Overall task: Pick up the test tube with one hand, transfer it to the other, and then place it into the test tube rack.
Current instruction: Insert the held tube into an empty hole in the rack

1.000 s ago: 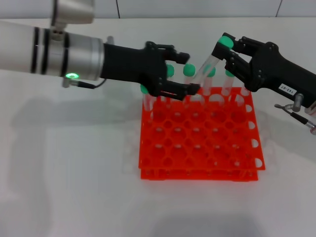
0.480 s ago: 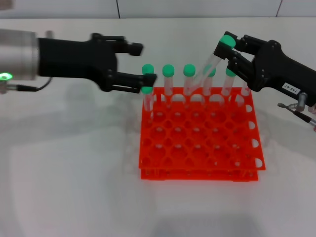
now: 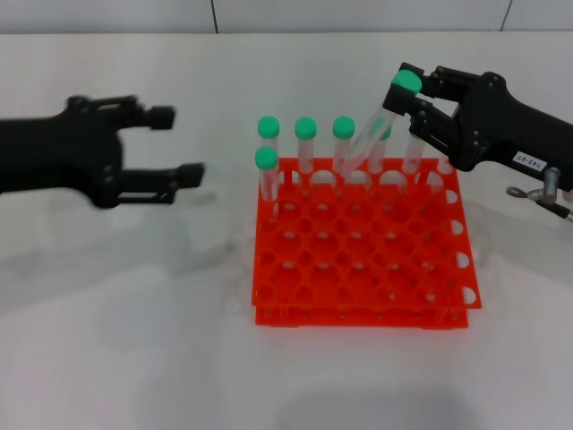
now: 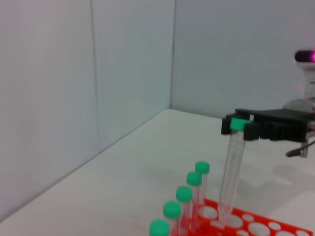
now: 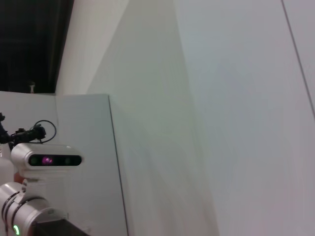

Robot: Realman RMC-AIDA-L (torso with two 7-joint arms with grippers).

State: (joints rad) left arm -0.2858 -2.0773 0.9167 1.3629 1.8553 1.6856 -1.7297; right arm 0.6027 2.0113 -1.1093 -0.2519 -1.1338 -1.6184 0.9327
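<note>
Bright even overhead light; soft grey shadows on white table [image 3: 134, 358]; blurred black left gripper [image 3: 166, 143]; wrist views soft.

The test tube rack [image 3: 363, 246] stood on the counter [image 3: 134, 358], right of centre. Capped tubes [image 3: 305, 143] stood upright in its far rows. Above the rack's far right corner, the right gripper [image 3: 405, 100] held the test tube [image 3: 372, 130] by its cap end, tilted, its lower end reaching down to the far row. The left gripper [image 3: 175, 148] hung over the counter, well left of the rack, apart from it.
</note>
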